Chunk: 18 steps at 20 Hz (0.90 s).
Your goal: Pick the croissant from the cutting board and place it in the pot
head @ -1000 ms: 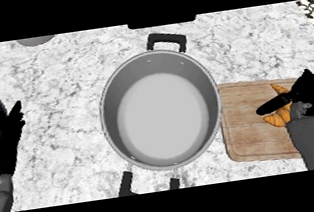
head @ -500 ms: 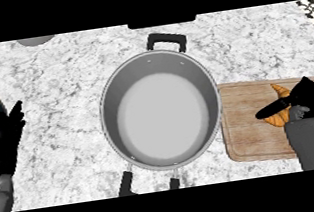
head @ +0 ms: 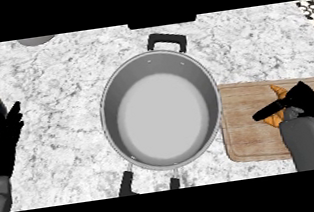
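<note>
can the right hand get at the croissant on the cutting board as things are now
Probably yes. The right hand is already over the croissant on the cutting board, partly hiding it, with nothing between them. Whether it has hold yet I cannot tell.

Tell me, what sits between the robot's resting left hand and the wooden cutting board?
In the head view, the pot stands between the left hand and the cutting board, with bare marble counter on the hand's side.

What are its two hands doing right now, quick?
Left hand: open, fingers straight, resting at the left edge, holding nothing.
Right hand: over the croissant on the cutting board; grip cannot be told.
</note>
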{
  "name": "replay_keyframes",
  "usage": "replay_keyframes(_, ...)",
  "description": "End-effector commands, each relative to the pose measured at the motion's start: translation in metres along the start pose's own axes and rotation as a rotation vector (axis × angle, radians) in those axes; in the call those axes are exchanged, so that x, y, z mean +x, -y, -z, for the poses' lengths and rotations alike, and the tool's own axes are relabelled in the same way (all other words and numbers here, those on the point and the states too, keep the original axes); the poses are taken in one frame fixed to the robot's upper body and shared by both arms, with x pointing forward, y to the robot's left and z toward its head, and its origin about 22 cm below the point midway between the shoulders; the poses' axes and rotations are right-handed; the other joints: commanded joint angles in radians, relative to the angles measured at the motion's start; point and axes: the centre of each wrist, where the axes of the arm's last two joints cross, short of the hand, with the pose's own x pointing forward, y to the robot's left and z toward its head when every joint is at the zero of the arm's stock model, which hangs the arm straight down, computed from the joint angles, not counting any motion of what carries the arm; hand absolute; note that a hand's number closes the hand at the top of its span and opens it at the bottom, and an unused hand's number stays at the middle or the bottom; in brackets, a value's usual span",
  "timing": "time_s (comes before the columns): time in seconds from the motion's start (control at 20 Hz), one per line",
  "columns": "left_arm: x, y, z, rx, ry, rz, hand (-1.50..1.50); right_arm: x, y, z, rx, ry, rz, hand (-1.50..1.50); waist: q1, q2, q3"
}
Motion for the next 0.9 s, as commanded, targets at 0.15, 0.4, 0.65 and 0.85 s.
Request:
replay_keyframes(0.15, -0.006, 0.008, 0.003, 0.006, 0.004, -0.002, 0.00, 0.003, -0.003, 0.014, -0.058, -0.033, -0.016, 1.50, 0.000, 0.004, 0.004)
replay_keyframes(0.4, -0.004, -0.015, 0.008, 0.000, 0.003, 0.007, 0.00, 0.002, 0.004, 0.005, -0.147, 0.007, -0.087, 1.50, 0.000, 0.004, 0.004)
replay_keyframes(0.65, -0.010, 0.000, -0.004, -0.012, 0.008, -0.008, 0.00, 0.009, 0.008, 0.005, -0.225, 0.036, -0.116, 1.50, 0.002, 0.004, 0.004)
replay_keyframes(0.85, 0.011, 0.000, -0.004, 0.006, 0.011, 0.005, 0.00, 0.008, 0.020, -0.006, -0.340, 0.024, -0.114, 1.50, 0.001, 0.002, 0.004)
